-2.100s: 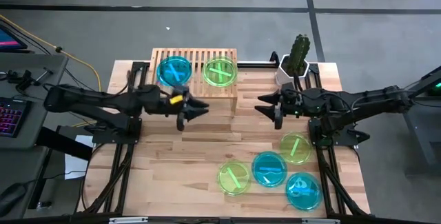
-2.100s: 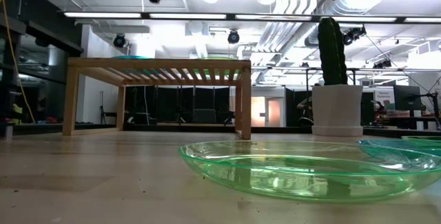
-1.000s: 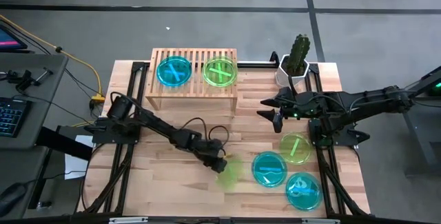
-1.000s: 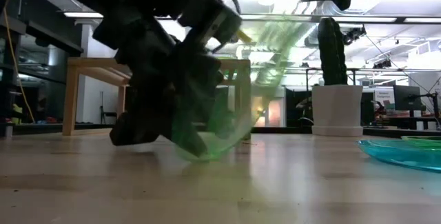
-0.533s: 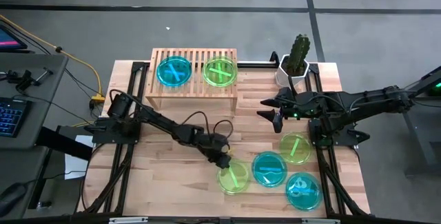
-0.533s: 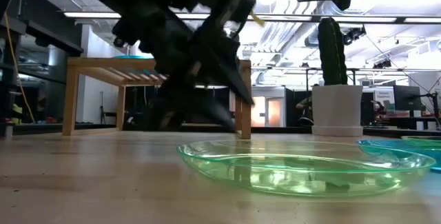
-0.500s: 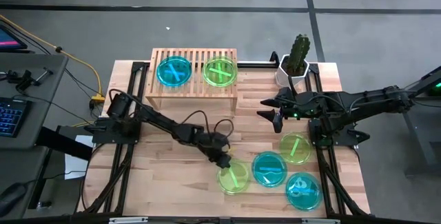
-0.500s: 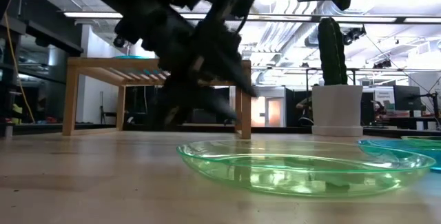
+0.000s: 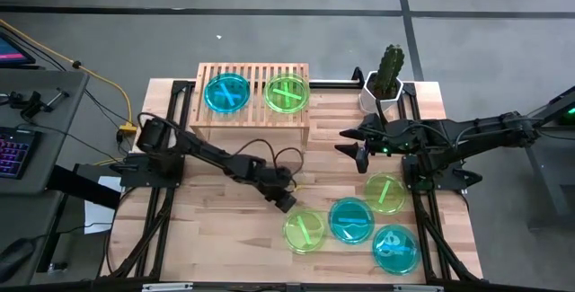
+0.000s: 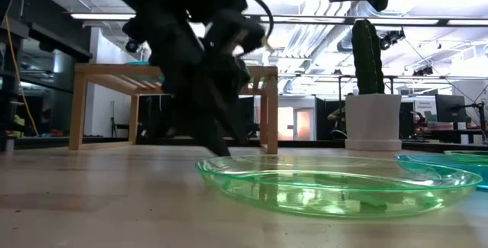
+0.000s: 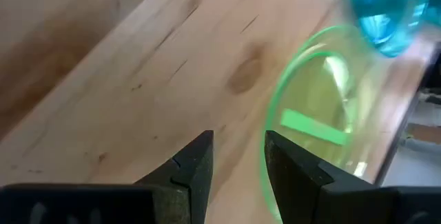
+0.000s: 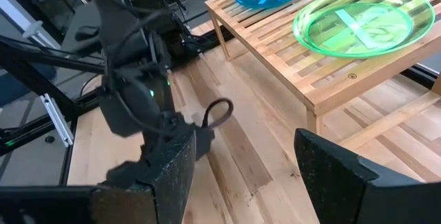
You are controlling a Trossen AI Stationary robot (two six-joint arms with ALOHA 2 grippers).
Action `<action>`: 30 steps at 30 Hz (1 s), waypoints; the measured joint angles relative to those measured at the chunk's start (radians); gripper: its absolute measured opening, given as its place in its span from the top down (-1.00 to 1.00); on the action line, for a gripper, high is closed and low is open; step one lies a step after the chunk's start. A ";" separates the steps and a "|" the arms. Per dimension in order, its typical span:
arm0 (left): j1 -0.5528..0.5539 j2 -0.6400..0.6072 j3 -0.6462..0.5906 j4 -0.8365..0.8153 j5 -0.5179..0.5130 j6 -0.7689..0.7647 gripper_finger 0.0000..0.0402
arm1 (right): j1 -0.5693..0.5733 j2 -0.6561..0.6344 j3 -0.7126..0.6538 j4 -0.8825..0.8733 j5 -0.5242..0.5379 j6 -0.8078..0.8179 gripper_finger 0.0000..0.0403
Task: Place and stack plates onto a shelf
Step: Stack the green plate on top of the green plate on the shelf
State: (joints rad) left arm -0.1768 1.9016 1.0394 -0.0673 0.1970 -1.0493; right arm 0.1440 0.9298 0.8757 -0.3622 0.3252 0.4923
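- Left gripper (image 9: 286,202): low over the table, just beside the rim of a yellow-green plate (image 9: 305,232); fingers (image 11: 196,165) slightly parted, empty.
- Right gripper (image 9: 349,142): held above the table near the potted cactus (image 9: 388,72); fingers spread, empty.
- Shelf (image 9: 253,112): at the table's far edge, carrying one cyan-blue plate (image 9: 226,92) and one yellow-green plate (image 9: 287,93) side by side.
- Loose plates on the tabletop: two yellow-green, two cyan-blue (image 9: 350,219), clustered at the near right.
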 joint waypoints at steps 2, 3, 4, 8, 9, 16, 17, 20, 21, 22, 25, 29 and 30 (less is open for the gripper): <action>-0.008 0.027 0.000 0.041 0.001 -0.025 0.40 | 0.000 0.000 0.000 0.000 0.000 0.000 -0.15; -0.011 0.036 0.000 0.059 0.000 -0.037 0.40 | 0.000 0.000 0.000 0.000 0.000 0.000 -0.15; -0.015 0.042 0.000 0.083 0.001 -0.048 0.40 | 0.000 0.000 0.000 0.000 0.000 0.000 -0.15; -0.028 0.066 0.000 0.151 0.003 -0.076 0.40 | 0.000 0.000 0.000 0.000 0.000 0.000 -0.15; -0.030 0.069 0.000 0.161 0.004 -0.079 0.40 | 0.000 0.000 0.000 0.000 0.000 0.000 -0.15; -0.052 0.100 0.004 0.191 0.007 -0.083 0.40 | 0.000 0.000 0.000 0.000 0.001 0.000 -0.15; -0.054 0.100 0.004 0.194 0.007 -0.080 0.40 | 0.000 0.000 0.000 0.000 0.001 0.000 -0.15; -0.056 0.101 0.003 0.195 0.001 -0.067 0.48 | 0.000 0.000 0.000 0.000 0.002 -0.001 -0.15; -0.056 0.102 0.003 0.193 0.001 -0.070 0.54 | 0.000 0.000 0.000 0.000 0.005 -0.001 -0.15; -0.055 0.102 0.002 0.191 0.001 -0.073 0.61 | 0.000 0.000 0.000 0.000 0.006 -0.002 -0.15; -0.050 0.103 0.002 0.186 0.005 -0.063 0.90 | 0.000 0.000 0.000 0.000 0.016 0.000 -0.15; -0.044 0.080 -0.001 0.152 0.010 -0.017 0.97 | 0.000 0.000 0.000 0.000 0.016 -0.002 -0.15; -0.038 0.069 -0.003 0.141 0.011 -0.006 0.98 | 0.000 0.000 0.000 0.000 0.016 -0.001 -0.15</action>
State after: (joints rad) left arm -0.2152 1.9709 1.0365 0.0742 0.2082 -1.0557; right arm 0.1440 0.9302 0.8757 -0.3622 0.3416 0.4916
